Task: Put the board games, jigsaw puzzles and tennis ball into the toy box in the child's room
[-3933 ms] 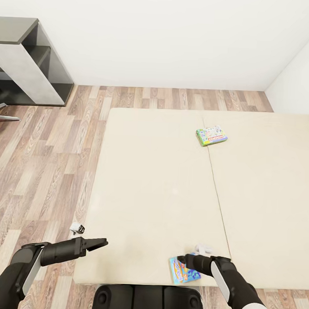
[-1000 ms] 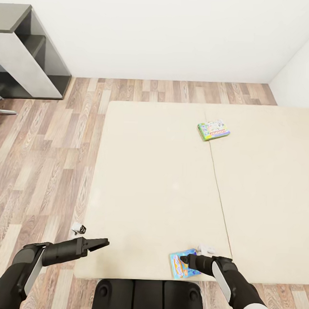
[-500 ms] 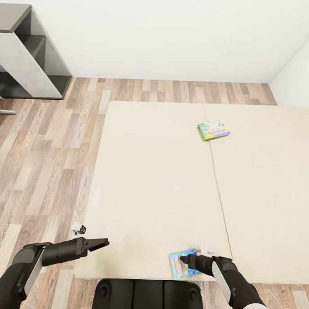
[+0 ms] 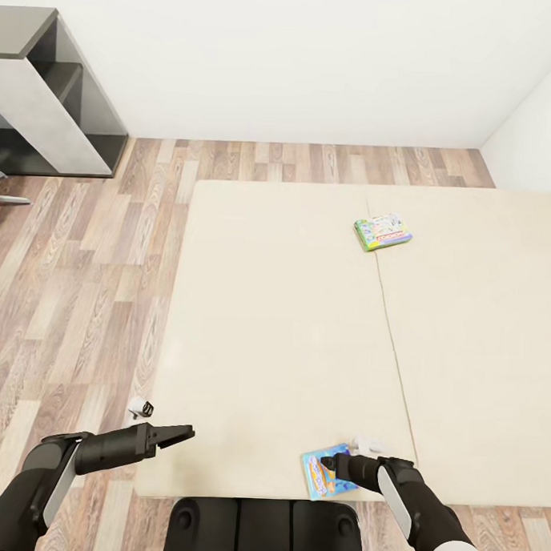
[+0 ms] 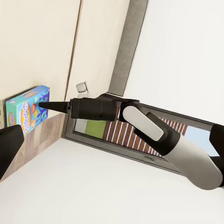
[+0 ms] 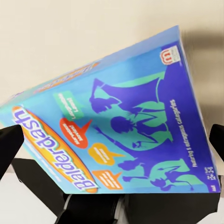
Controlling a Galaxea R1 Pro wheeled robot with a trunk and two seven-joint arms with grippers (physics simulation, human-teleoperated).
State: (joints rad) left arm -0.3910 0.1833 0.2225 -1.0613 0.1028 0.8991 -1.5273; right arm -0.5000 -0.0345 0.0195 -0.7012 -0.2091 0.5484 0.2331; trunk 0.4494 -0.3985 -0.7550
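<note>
While two board games (image 4: pixel 382 232) lie on bed (image 4: pixel 265 323), right gripper (image 4: pixel 328 463) jaws apart, left gripper (image 4: pixel 184 432) open.

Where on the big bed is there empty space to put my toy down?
The bed is mostly bare. The widest free patch runs between the green-edged game box near the far end and the light blue game box at the near edge. The right half beyond the seam is bare too. It is crowded only at the near edge, where the right gripper hangs over the blue box.
</note>
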